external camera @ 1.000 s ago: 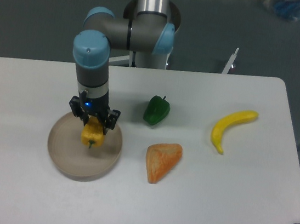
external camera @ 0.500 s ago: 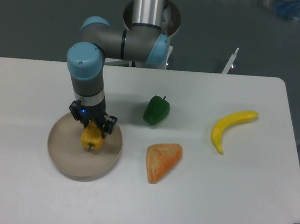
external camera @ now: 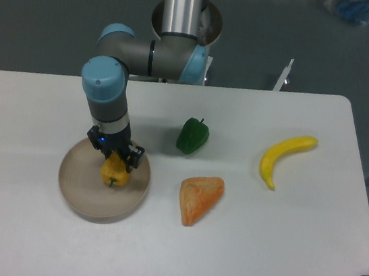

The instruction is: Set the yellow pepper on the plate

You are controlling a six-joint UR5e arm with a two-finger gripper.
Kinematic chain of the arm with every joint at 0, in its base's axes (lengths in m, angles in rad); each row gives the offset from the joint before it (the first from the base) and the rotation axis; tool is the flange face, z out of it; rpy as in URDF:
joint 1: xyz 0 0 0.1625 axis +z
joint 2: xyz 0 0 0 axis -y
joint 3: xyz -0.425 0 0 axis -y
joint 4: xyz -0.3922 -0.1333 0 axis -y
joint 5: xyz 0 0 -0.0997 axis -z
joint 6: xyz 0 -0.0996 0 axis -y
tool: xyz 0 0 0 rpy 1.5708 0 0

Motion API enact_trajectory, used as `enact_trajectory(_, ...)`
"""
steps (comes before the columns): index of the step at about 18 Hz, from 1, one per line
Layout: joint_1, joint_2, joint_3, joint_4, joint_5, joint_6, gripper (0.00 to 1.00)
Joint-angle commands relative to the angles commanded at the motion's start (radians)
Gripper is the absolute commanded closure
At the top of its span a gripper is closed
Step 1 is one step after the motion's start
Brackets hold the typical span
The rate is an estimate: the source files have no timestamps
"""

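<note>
The yellow pepper [external camera: 115, 171] is a small yellow-orange lump held over the middle of the round beige plate [external camera: 79, 189] at the table's left. My gripper [external camera: 115, 165] points down and is shut on the pepper, low over the plate. I cannot tell whether the pepper touches the plate surface. The gripper body hides the pepper's top.
A green pepper [external camera: 192, 136] lies right of the plate near the table's middle. An orange wedge-shaped food item [external camera: 199, 198] lies in front of it. A yellow banana [external camera: 265, 173] lies at the right. The table's far edge runs behind the arm.
The gripper with the pepper has shifted slightly down toward the plate over the last second; between the last two frames it hardly moves.
</note>
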Motion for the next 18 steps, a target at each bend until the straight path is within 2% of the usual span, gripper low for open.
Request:
enact_trajectory(1,0.0,0.0,0.0,0.0,0.0,0.0,0.45)
enact_trajectory(2,0.002,0.0,0.0,0.002,0.0,0.0,0.43)
enact_trajectory(3,0.002,0.002,0.005,0.002,0.0,0.0,0.29)
enact_trajectory(5,0.002,0.005,0.011,0.0,0.002,0.008,0.13)
enact_trajectory(7,0.003,0.014,0.017,0.0,0.002,0.014,0.03)
enact_trajectory(12,0.015,0.055,0.032,-0.003,0.014,0.035,0.0)
enact_trajectory(14,0.084,0.095,0.029,-0.011,0.043,0.125,0.0)
enact_trajectory(17,0.19,0.107,0.038,-0.009,0.046,0.214,0.0)
enact_trajectory(18,0.254,0.112,0.047,-0.009,0.046,0.269,0.0)
